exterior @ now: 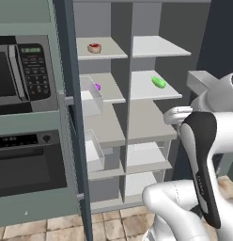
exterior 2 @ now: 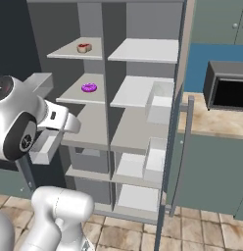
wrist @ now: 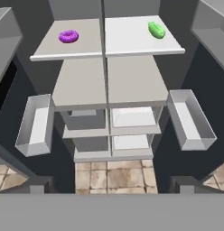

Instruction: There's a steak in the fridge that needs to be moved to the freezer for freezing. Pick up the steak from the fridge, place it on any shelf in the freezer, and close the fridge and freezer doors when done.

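Observation:
The steak (exterior: 94, 47) (exterior 2: 84, 47), a small red slab with a tan rim, lies on the top shelf (exterior: 109, 51) of the freezer, the left half of the slate-blue unit. Both tall doors stand swung wide, the left door (exterior: 73, 117) and the right door (exterior 2: 173, 122) seen edge-on. The fridge (exterior: 156, 84) half holds a green oblong vegetable (exterior: 159, 82) (wrist: 156, 29). My gripper (wrist: 112, 184) hangs open in front of the middle shelves, well below and away from the steak, with nothing between its fingertips (wrist: 39, 183).
A purple ring (wrist: 68, 36) (exterior 2: 89, 87) sits on the freezer's second shelf. Clear bins (wrist: 35, 124) (wrist: 191, 119) jut from both open doors on either side of my hand. A microwave (exterior: 22, 75) and black oven (exterior: 24, 164) stand left of the unit.

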Controlling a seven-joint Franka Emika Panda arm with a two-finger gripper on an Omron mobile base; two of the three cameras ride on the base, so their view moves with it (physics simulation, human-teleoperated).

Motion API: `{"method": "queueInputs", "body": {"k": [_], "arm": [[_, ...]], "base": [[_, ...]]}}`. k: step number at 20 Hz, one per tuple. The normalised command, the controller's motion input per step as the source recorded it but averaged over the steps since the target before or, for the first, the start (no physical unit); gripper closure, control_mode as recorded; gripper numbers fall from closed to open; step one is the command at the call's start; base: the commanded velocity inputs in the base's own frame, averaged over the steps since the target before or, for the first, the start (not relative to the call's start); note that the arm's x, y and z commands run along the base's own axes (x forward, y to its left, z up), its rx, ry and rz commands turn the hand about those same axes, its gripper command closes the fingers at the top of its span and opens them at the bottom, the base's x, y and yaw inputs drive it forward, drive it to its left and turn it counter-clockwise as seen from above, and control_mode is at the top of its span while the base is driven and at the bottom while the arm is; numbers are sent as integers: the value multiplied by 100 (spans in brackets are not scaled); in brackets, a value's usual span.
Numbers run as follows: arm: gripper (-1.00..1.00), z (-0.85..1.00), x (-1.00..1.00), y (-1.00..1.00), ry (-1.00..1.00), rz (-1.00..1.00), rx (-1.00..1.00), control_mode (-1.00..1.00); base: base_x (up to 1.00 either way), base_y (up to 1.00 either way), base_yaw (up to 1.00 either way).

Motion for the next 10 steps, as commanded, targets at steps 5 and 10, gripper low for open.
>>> {"method": "queueInputs", "body": {"k": [5, 10], "arm": [[-100, 0, -12, -23, -4, 0, 0, -100], [-100, -25, -32, -46, -34, 1, 0, -100]], "base": [[0, 0, 0], [0, 0, 0]]}}
